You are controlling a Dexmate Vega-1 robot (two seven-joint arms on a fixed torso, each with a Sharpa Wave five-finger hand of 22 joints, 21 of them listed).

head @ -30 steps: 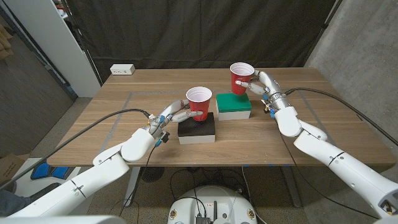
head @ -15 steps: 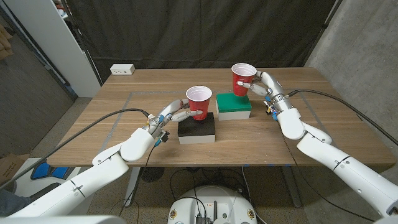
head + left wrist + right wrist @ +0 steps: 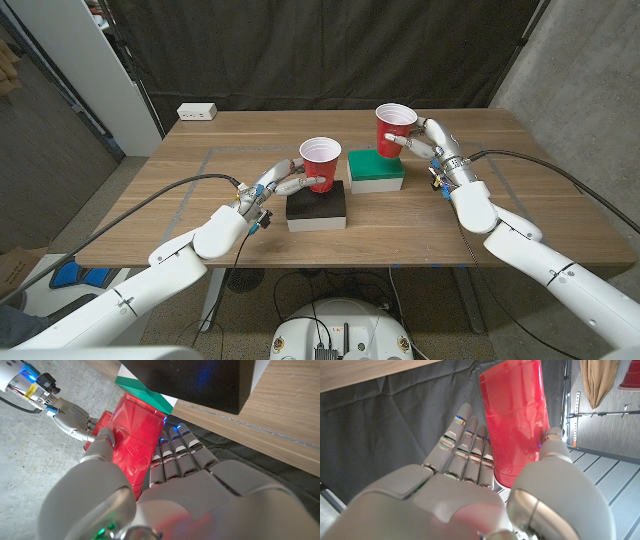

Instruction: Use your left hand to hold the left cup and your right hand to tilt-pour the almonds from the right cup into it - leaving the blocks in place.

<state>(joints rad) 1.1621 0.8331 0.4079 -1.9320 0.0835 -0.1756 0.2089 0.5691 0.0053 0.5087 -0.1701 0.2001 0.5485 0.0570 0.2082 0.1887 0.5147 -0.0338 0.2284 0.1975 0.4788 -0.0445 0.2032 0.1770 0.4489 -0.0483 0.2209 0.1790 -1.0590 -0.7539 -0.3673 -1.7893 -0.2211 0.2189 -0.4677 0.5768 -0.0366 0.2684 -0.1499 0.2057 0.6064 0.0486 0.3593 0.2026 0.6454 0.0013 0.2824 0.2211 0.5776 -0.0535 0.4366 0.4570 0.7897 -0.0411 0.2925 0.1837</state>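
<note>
Almonds cannot be made out in either cup from where the head camera looks; both cups show only pale inner walls. The right cup (image 3: 394, 128) is red, upright, and held above the green block (image 3: 376, 170) by the right hand (image 3: 420, 137), which wraps it from the side with the fingers on the cup's wall. Whether its base touches the block is hard to tell from the head view. The right wrist view gives what the head view lacks: the cup's wall (image 3: 516, 417) sits between the thumb on one side and the fingers (image 3: 465, 445) on the other, with dark curtain behind it.

The left cup (image 3: 320, 165) is held upright above the black block (image 3: 317, 206), nearer the robot than the green one. The left hand (image 3: 283, 182) grips it from the robot's left side. In the left wrist view the cup's red wall (image 3: 135, 435) lies between the thumb and the fingers (image 3: 175, 455), and beyond it the right hand (image 3: 75, 417) shows, along with parts of the two blocks.

Both blocks rest on the wooden counter (image 3: 180, 200), just beside each other. A white power strip (image 3: 197, 111) lies at the counter's far left corner.
</note>
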